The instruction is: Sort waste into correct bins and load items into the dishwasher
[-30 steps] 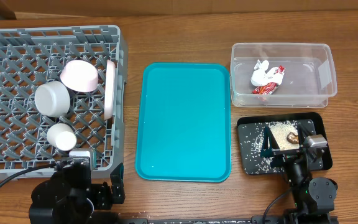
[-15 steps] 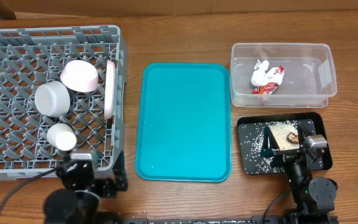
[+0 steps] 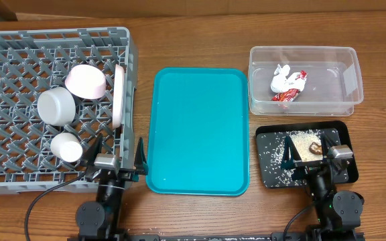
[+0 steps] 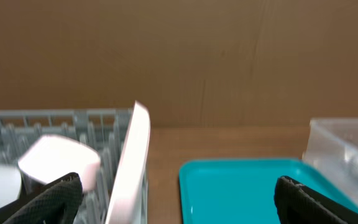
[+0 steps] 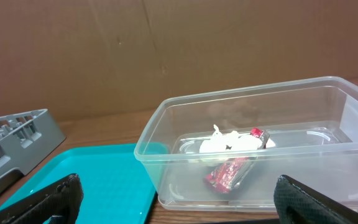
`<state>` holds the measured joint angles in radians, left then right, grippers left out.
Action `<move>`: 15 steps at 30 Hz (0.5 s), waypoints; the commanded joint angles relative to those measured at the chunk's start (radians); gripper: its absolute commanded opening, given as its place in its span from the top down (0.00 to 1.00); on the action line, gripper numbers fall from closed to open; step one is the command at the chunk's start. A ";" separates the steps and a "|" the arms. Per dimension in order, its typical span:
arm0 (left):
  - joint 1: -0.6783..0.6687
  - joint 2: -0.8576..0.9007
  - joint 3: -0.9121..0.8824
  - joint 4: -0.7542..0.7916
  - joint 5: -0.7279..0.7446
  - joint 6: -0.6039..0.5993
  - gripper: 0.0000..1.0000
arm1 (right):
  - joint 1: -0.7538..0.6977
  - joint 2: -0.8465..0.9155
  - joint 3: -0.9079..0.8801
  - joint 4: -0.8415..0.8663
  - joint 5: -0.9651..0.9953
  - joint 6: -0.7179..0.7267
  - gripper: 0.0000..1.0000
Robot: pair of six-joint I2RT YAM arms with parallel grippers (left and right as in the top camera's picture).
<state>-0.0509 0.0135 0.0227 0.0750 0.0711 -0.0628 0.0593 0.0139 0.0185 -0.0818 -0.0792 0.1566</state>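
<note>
Left of the teal tray, the grey dishwasher rack holds four white dishes. The large plate stands on edge against the rack wall nearest the tray. The small shallow dish leans just beyond the plate, on the side away from the tray. The bowl and the small cup sit mouth-down farther from the tray, the cup toward the rack's near edge.

Off the tray's near left corner, the left gripper hangs at the rack's near corner with its fingers spread wide and nothing between them. Its wrist camera looks up along the edge of the plate, with the tray to one side.

Right of the tray, level with its far half, sits the clear tub. The crumpled red-and-white wrapper and its white tissue lie on the tub's floor.

Also right of the tray, level with its near half, is the black tray. White rice grains are scattered across it, most of them heaped in the middle, and the small brown food lump touches the heap on the side away from the teal tray.

The right gripper hovers over the black tray's near part. Its jaws are wide apart and hold nothing. Its wrist camera faces the clear tub and the wrapper inside it, with a corner of the teal tray and the rack in view beyond.
</note>
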 commanded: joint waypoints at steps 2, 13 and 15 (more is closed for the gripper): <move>-0.005 -0.009 -0.018 -0.147 -0.002 0.034 0.00 | -0.005 -0.007 -0.010 0.005 0.000 -0.004 0.00; -0.005 -0.008 -0.018 -0.148 -0.003 0.034 0.00 | -0.005 -0.007 -0.010 0.005 0.000 -0.004 0.00; -0.005 -0.008 -0.018 -0.148 -0.003 0.034 0.00 | -0.005 -0.007 -0.010 0.005 0.000 -0.004 0.00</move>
<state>-0.0528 0.0132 0.0082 -0.0708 0.0696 -0.0486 0.0593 0.0139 0.0185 -0.0826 -0.0788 0.1562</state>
